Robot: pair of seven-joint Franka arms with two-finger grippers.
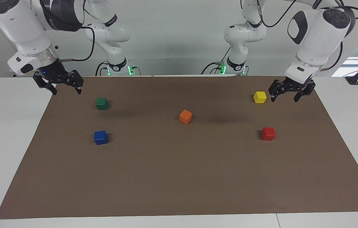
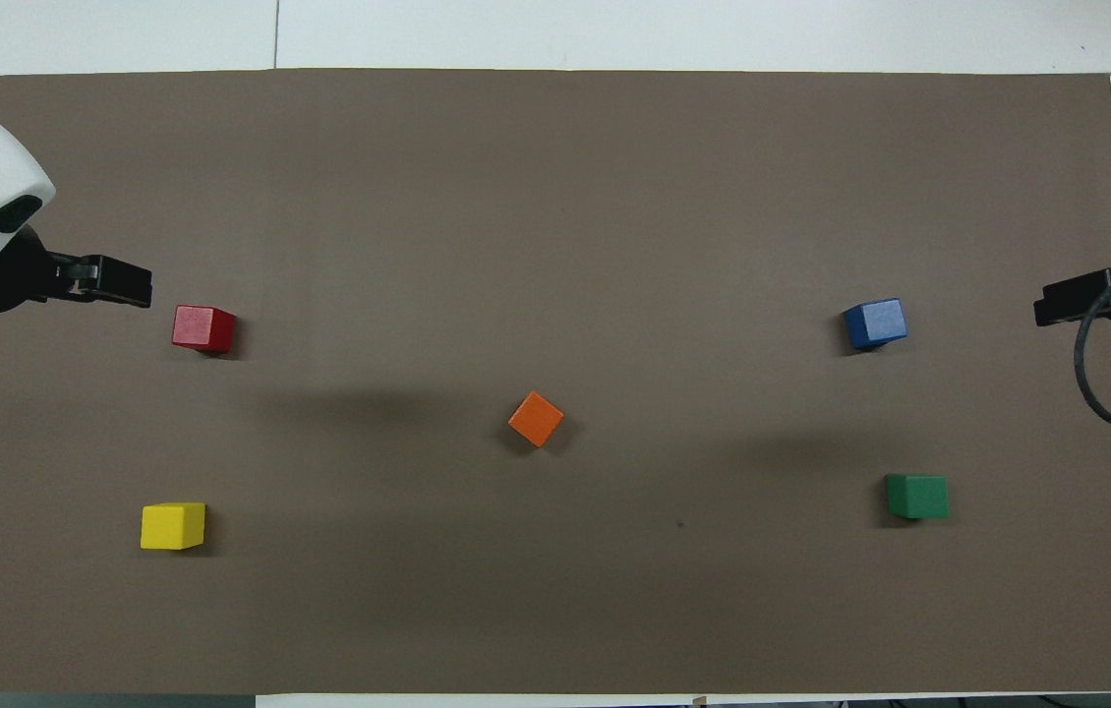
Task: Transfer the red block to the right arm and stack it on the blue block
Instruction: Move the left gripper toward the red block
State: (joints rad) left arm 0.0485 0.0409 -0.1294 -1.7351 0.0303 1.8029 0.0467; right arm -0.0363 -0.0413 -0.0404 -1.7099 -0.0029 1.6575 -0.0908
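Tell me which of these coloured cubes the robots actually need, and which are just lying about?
Needed: red block, to be passed to the right arm; blue block, which it gets stacked on.
Lying about: yellow cube, orange cube, green cube.

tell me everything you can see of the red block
The red block is a small, plain-faced bright red cube with a matte, painted look. It sits flat on the brown mat toward the left arm's end, farther from the robots than the yellow block. Nothing touches it but the mat.
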